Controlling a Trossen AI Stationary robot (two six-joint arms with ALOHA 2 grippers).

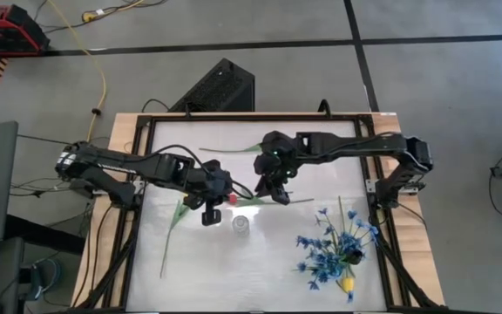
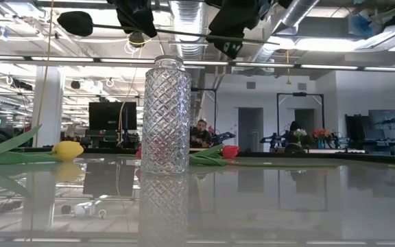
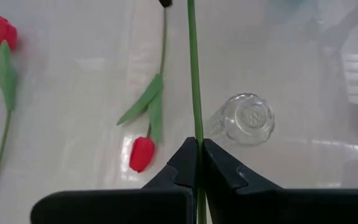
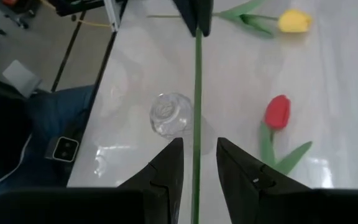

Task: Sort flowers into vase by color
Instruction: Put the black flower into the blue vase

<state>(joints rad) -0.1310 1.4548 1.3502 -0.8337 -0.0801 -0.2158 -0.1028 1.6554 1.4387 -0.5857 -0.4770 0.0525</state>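
The left hand (image 3: pixel 197 163) clamped a green flower stem (image 3: pixel 194 74) held level above the counter (image 1: pixel 251 262), its length running between the right hand's (image 4: pixel 197 163) open fingers, glass vase (image 1: pixel 240 225) just below

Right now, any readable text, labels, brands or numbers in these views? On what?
None readable.
Glass vase: only a diamond-cut pattern, no label.
Red box on the floor by the table: any markings too small to read.
Screens in the room behind the table: too far and blurred to read.
Grippers and flower stems carry no print.
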